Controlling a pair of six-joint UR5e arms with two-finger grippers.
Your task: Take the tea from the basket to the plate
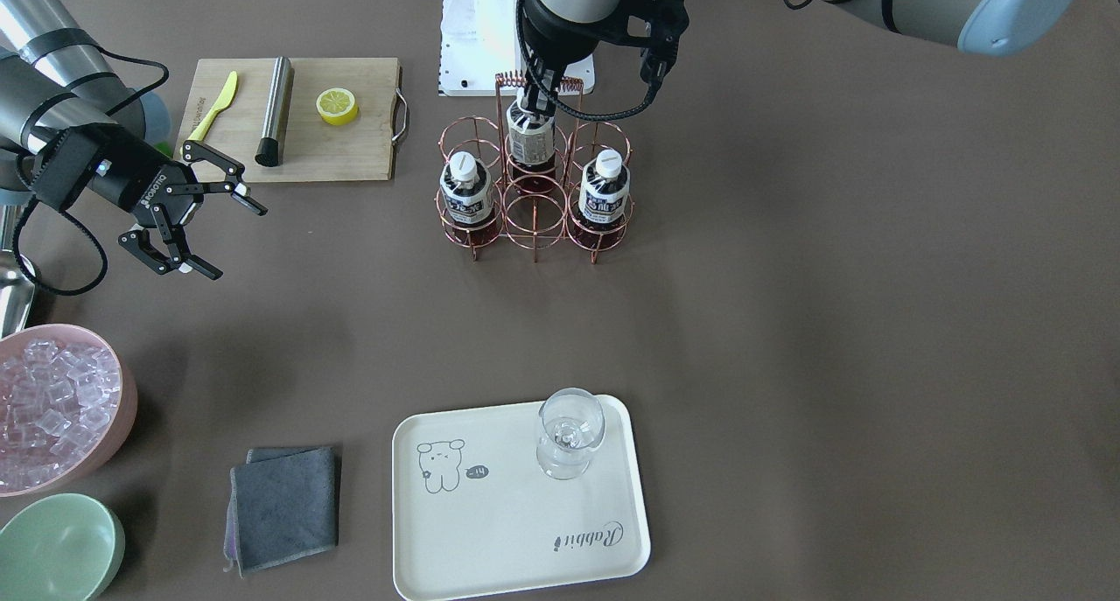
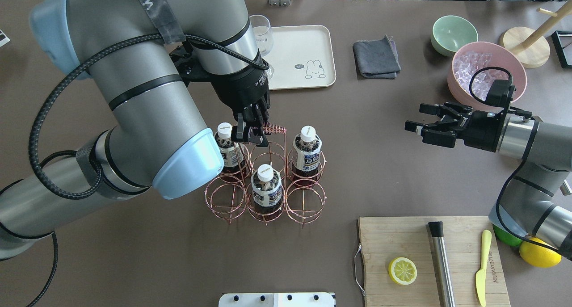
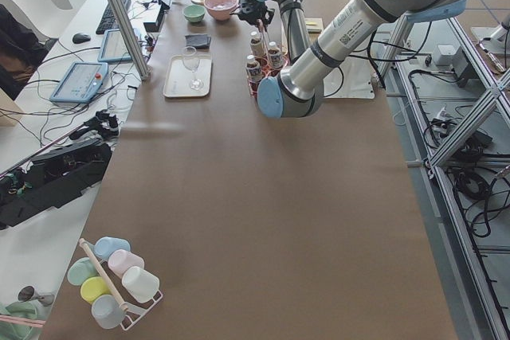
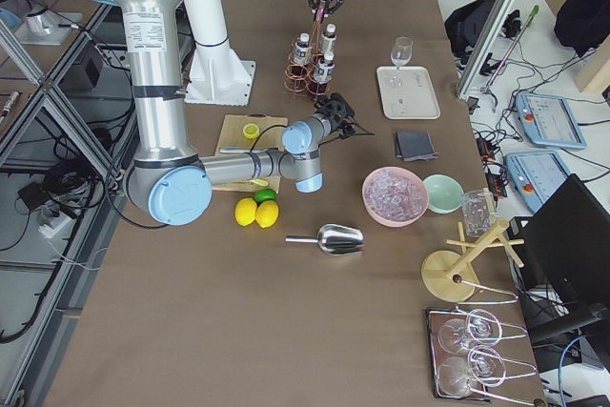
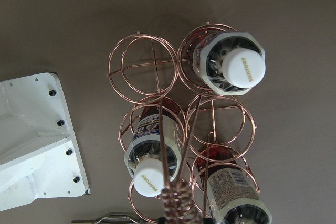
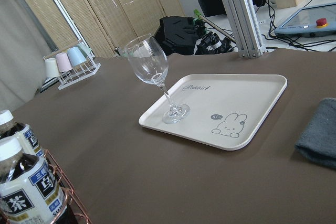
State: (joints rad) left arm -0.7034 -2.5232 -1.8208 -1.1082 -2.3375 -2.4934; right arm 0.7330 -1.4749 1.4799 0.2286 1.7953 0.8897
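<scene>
Three tea bottles [image 1: 464, 199] [image 1: 604, 194] [image 1: 531, 142] stand in the copper wire basket [image 1: 534, 225] at mid-table. My left gripper [image 1: 532, 109] hangs over the basket at the height of its coil handle [image 2: 275, 129]. Its tips lie against the coil, above the bottle nearest the robot [image 2: 267, 188]. The fingers look closed, and I cannot tell whether they pinch the coil. All three white caps are free in the overhead view. The cream plate [image 1: 516, 531] lies at the far side. My right gripper [image 1: 234, 242] is open and empty, well away from the basket.
A wine glass [image 1: 569, 430] stands on the plate's corner. A grey cloth [image 1: 284, 505], a pink bowl of ice [image 1: 61, 408] and a green bowl [image 1: 57, 548] lie beside the plate. A cutting board [image 1: 350, 146] holds a lemon half [image 1: 337, 105], a knife and a steel rod.
</scene>
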